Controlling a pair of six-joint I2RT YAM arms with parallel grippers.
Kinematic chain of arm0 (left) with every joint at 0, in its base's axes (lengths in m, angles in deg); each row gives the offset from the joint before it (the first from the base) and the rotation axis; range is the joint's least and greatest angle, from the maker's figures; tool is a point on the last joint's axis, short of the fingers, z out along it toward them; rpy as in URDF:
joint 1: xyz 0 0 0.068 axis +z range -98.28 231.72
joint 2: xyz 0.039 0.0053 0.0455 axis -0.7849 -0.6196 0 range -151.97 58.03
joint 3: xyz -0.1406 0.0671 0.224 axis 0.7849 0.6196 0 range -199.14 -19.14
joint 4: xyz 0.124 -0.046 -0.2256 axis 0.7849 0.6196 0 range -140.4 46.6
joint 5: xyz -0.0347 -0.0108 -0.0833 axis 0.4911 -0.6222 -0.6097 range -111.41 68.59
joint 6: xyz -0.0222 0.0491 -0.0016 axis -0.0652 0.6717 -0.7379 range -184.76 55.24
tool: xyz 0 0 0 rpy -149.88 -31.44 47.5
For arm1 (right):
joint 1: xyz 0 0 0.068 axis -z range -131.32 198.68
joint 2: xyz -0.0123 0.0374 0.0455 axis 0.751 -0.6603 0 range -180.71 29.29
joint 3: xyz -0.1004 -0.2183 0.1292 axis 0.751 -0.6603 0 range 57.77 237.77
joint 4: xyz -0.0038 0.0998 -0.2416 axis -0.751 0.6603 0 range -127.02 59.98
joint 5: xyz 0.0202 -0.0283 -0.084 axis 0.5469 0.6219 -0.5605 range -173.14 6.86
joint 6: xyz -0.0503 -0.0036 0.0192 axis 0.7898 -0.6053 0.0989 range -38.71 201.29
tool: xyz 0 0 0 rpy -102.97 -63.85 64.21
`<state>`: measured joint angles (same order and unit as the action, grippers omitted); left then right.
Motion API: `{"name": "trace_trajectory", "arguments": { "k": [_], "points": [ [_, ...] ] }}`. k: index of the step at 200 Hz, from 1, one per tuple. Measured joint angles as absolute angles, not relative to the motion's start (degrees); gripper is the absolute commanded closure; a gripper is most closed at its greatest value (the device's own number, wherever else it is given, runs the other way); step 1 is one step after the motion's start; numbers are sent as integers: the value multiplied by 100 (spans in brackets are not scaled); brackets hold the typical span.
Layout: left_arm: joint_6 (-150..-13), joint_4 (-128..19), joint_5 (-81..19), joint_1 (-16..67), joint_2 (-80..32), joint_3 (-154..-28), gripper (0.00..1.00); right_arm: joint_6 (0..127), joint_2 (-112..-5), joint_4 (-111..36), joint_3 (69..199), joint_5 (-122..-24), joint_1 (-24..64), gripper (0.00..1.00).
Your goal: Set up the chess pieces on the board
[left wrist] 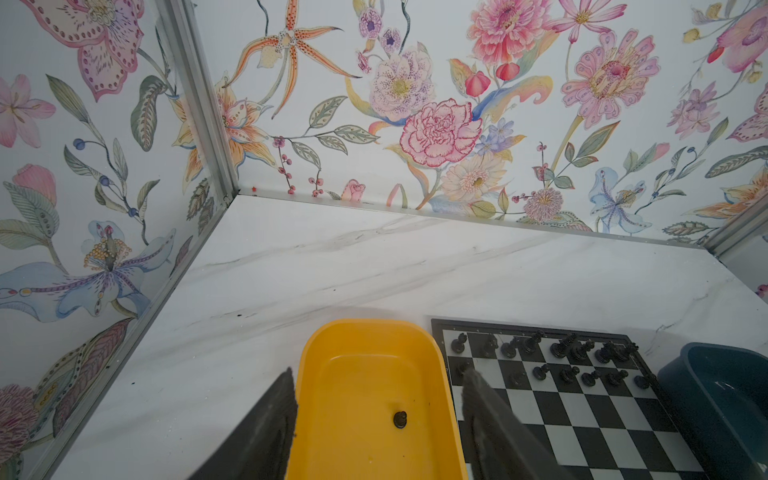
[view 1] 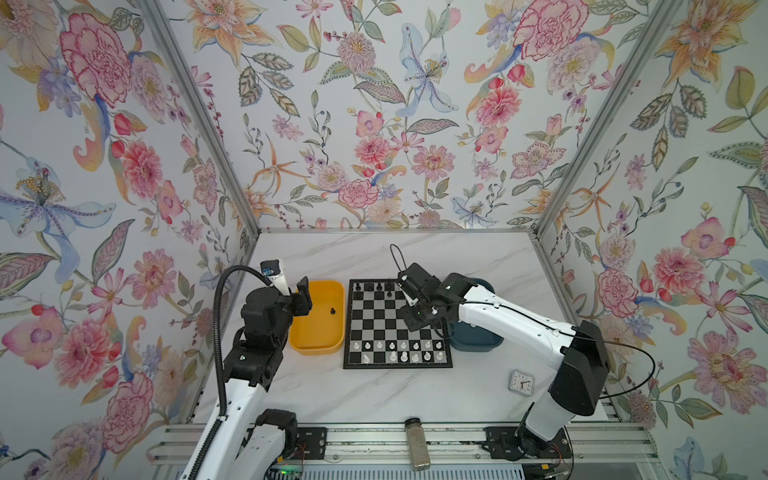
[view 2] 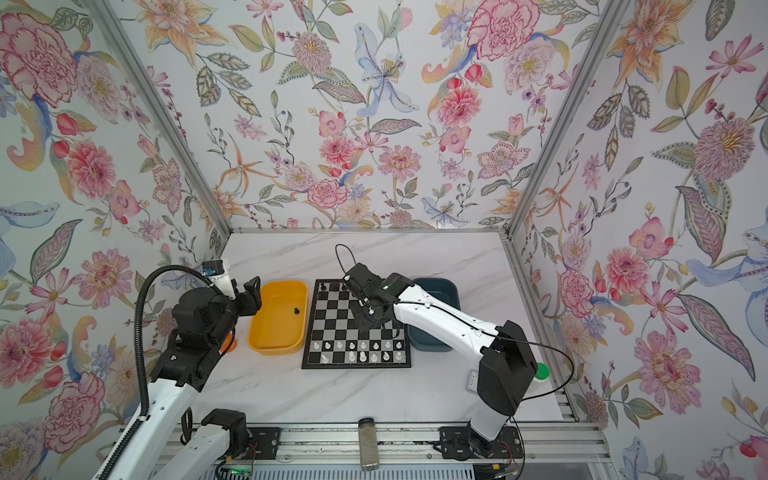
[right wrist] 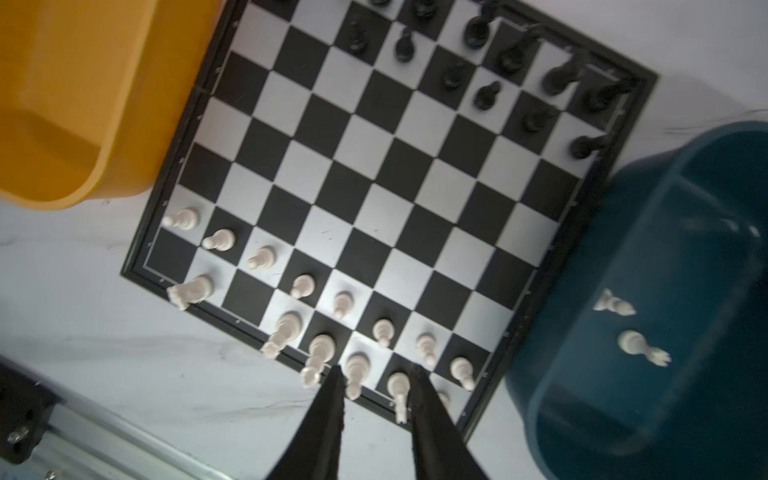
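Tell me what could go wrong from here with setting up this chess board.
1. The right gripper hangs open near the packed white pieces; lowering there, a finger could topple a neighbour.
2. Two loose white pieces sit inside the blue tray; its wall could catch a finger reaching in.
3. The black piece in the yellow tray is tiny beside the wide-open left gripper, so a grab may miss.

White, black chess pieces (view 1: 368,345) upright at opposite board (view 1: 376,322) ends
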<state>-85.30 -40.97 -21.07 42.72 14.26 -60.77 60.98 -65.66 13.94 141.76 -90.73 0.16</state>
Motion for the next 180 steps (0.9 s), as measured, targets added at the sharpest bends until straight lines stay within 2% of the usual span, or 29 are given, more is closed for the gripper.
{"name": "trace_trajectory", "arguments": {
  "k": [89,138,180],
  "points": [
    [-8361,-4829,-4142,4272,829,-6005,34,6721,-6153,1370,13164,-9305,2051,70],
    [-8366,-5225,-5097,4272,525,-6000,35,6871,-6155,1044,12742,-8973,2596,71],
    [-8366,-5378,-5451,4270,342,-6000,36,6957,-6302,767,12696,-8711,2788,71]
  ]
}}
